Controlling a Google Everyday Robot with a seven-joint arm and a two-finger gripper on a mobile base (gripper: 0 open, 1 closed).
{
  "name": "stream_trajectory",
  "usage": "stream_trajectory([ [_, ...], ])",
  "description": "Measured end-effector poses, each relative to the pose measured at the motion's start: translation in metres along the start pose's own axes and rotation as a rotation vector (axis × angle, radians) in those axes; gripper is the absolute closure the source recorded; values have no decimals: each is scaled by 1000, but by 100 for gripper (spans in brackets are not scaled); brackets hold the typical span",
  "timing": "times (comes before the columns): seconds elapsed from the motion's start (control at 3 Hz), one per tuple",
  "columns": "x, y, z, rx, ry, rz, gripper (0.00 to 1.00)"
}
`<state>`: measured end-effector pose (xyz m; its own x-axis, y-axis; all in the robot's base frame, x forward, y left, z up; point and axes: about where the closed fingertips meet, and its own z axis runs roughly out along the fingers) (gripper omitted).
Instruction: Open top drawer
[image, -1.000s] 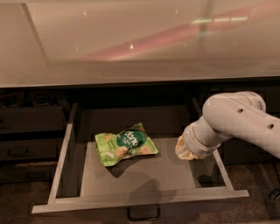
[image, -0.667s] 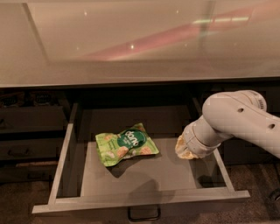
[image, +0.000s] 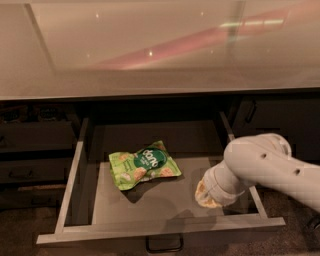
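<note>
Looking down over the counter (image: 150, 50), we see the top drawer (image: 71, 175) standing well out of the cabinet. Its pale side rails are in full view, its front edge runs along the bottom of the frame, and the small loop handle (image: 164, 243) pokes out just below it. That reads as the job essentially done: the drawer is open wide enough to show its whole floor, with a green snack bag (image: 144, 164) lying flat near the middle. The arm (image: 270, 167) reaches in from the right. The gripper (image: 207, 194) sits at its end, low over the right-hand part of the drawer floor, just inside the right rail and well apart from the handle. Its working end is turned downward, away from us, so I cannot tell whether it is released, clenched or grasping anything. The bag lies apart from it, to its left. The narrower drawers (image: 35, 137) on the left are shut. By my judgement little is left: perhaps a last bit of travel if the drawer has more to give, and getting the arm clear without nudging the drawer back.
</note>
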<state>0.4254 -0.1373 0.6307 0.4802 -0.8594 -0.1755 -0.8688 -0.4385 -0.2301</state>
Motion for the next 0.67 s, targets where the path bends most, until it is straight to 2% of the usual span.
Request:
stream_trajectory([
  [0.33, -16, 26, 16, -4, -3, -34, 100],
  [0.67, -15, 25, 16, -4, -3, -34, 81],
])
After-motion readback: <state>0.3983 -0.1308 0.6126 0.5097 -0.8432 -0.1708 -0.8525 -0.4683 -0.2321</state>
